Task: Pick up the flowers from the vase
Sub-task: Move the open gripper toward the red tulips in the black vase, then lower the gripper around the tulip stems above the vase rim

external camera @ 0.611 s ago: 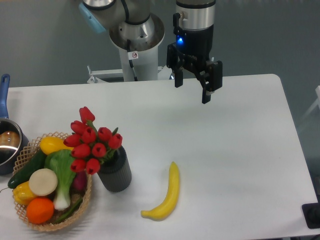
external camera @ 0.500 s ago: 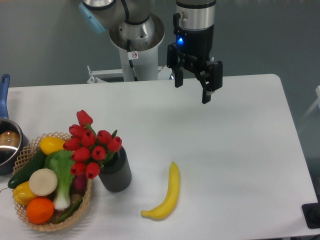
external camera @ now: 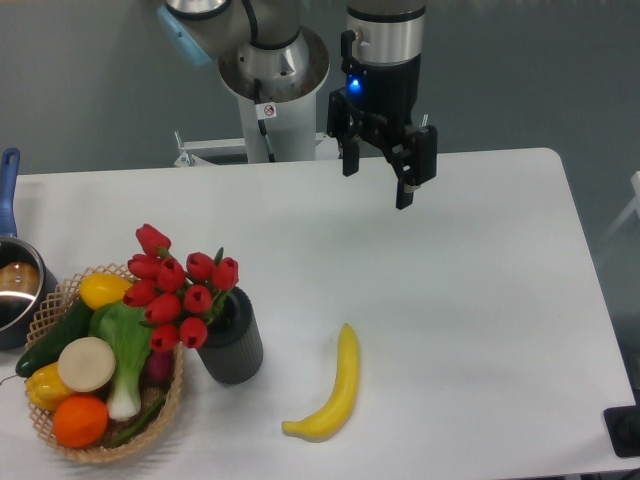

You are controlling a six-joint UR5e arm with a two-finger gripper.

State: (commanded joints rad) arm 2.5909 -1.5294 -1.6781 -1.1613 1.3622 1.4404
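The flowers [external camera: 177, 292], a bunch of red tulip buds, stand in the vase [external camera: 232, 342], a short dark ribbed cylinder at the front left of the white table. The bunch leans left over the basket. My gripper [external camera: 377, 186] hangs open and empty above the table's far middle, well to the right of and behind the vase. Its two dark fingers are apart with nothing between them.
A wicker basket [external camera: 60, 302] with a green leafy vegetable, a lemon, an orange and other produce stands left of the vase. A banana [external camera: 330, 390] lies at the front middle. A pot with a blue handle [external camera: 12, 285] is at the left edge. The robot base [external camera: 272, 80] stands behind the table.
The flowers have tipped further left in the vase. My gripper has moved slightly left, still open.
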